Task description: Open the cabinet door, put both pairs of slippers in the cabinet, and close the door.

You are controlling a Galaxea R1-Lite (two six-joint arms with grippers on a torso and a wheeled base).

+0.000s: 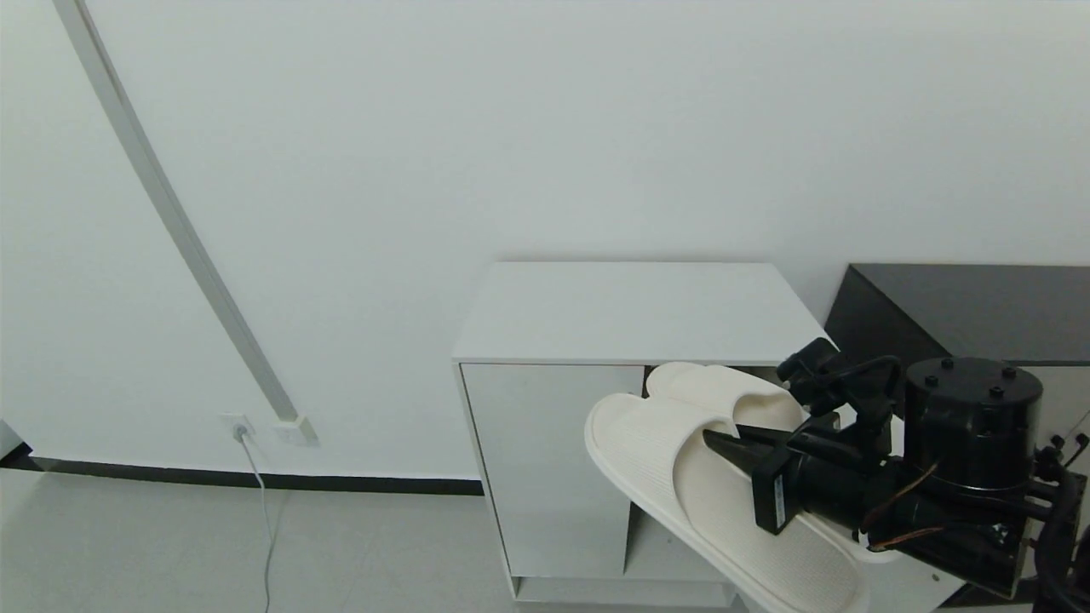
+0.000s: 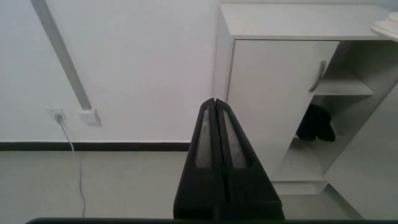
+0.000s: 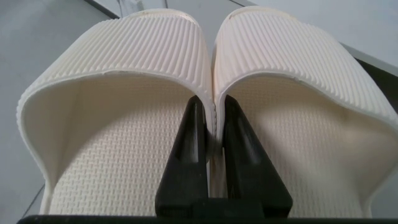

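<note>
Cabinet (image 1: 630, 315) ahead of right gripper (image 3: 214, 109) stands open, dark pair (image 2: 316, 123) seemingly inside; that gripper clamps cream slippers (image 1: 647, 443), left gripper (image 2: 214, 112) closed empty; placing, door-closing remain

A white rectangular cabinet (image 1: 630, 311) stands on the grey floor (image 1: 170, 545), and a dark item (image 2: 316, 122) sits in its open lower compartment, beneath the inner shelf (image 2: 341, 87).

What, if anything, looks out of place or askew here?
Nothing stands out. The right tool is shut on the inner strap edges of the white slippers, holding them side by side before the cabinet, whose right compartment is open; a dark item sits inside.
</note>
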